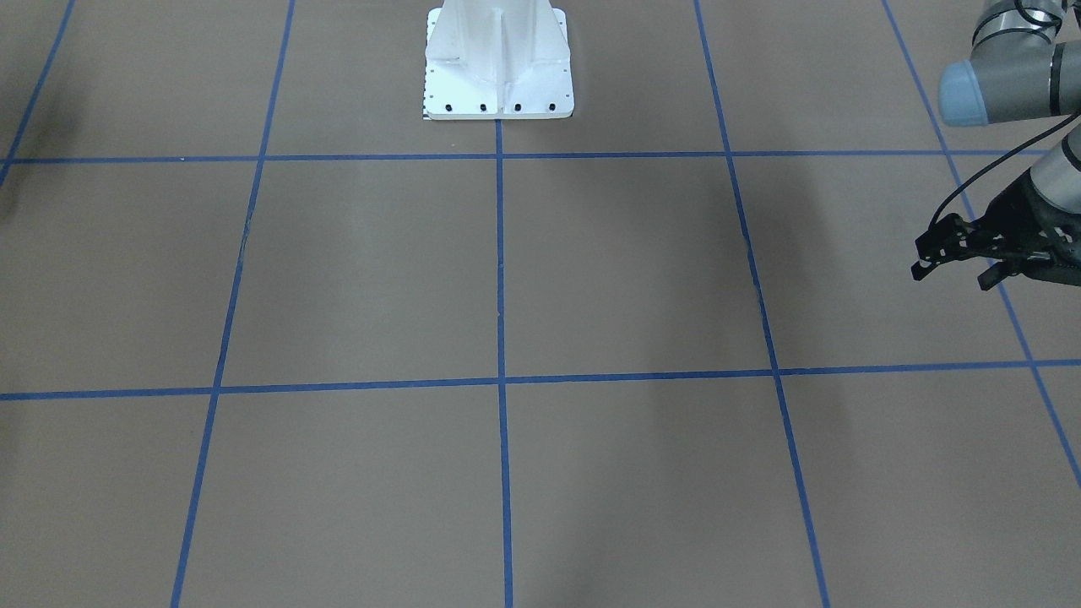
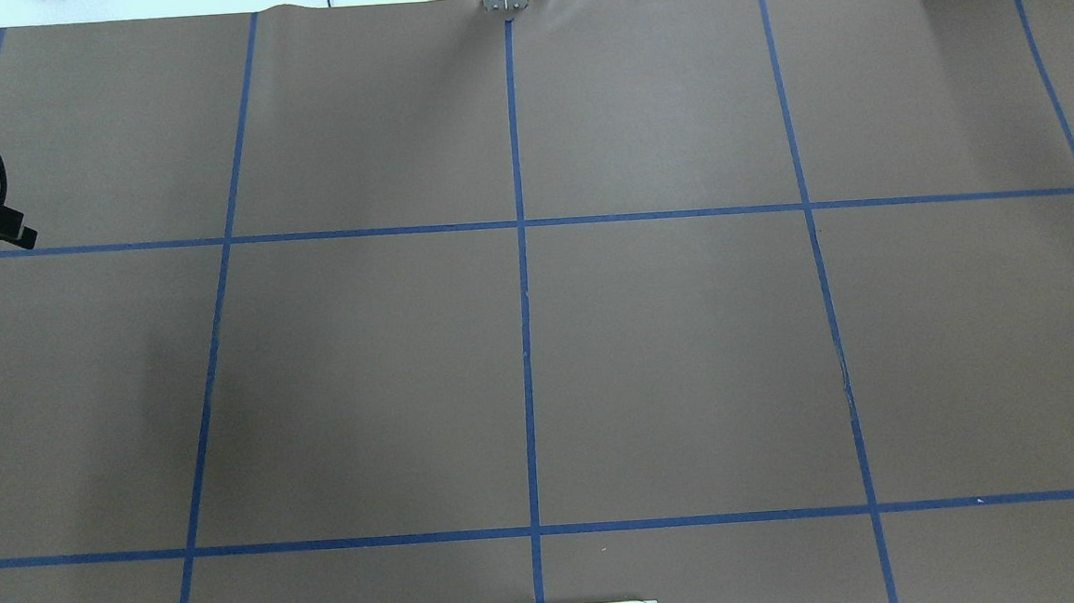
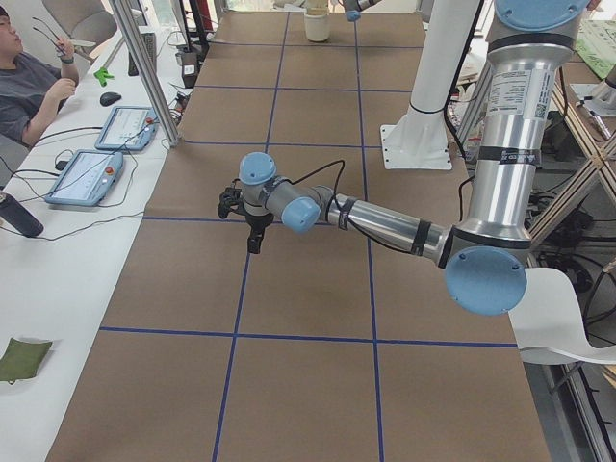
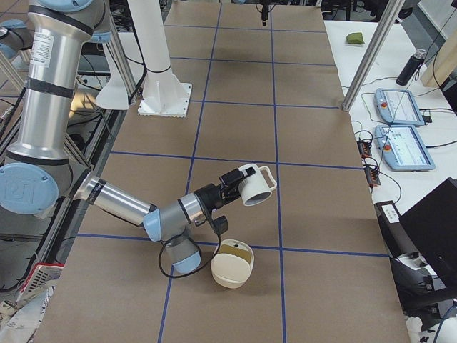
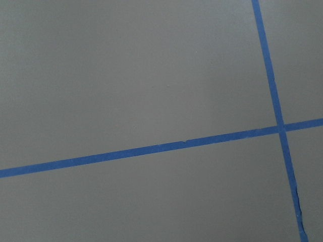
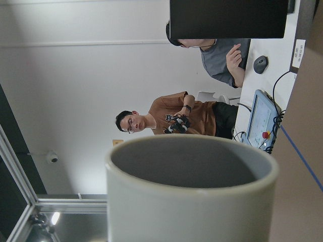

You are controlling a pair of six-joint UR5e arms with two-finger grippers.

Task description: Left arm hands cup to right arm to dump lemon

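One cup (image 4: 258, 187) tipped sideways, touching right end effector (image 4: 238, 183) tip

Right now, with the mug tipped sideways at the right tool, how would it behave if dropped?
The white mug looks glazed ceramic: probably rigid, slick, breakable. On its side at the right tool, it would likely roll on landing, though its handle might stop it.
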